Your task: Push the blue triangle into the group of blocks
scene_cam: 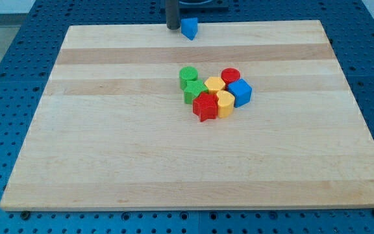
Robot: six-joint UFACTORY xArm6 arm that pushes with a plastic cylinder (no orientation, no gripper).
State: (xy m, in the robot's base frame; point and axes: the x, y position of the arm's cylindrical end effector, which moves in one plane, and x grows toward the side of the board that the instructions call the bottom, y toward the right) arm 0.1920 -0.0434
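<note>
The blue triangle (189,28) sits near the top edge of the wooden board, just right of the middle. My tip (173,27) stands right beside it on its left, touching or nearly touching. The group of blocks lies in the board's middle: a green cylinder (188,76), a green star-like block (194,91), a red cylinder (230,76), a yellow hexagon (214,85), a blue cube (240,92), a yellow block (225,103) and a red star-like block (205,106). The group is well below the triangle.
The wooden board (109,143) lies on a blue perforated table (5,78). The board's top edge runs just behind the tip and the triangle.
</note>
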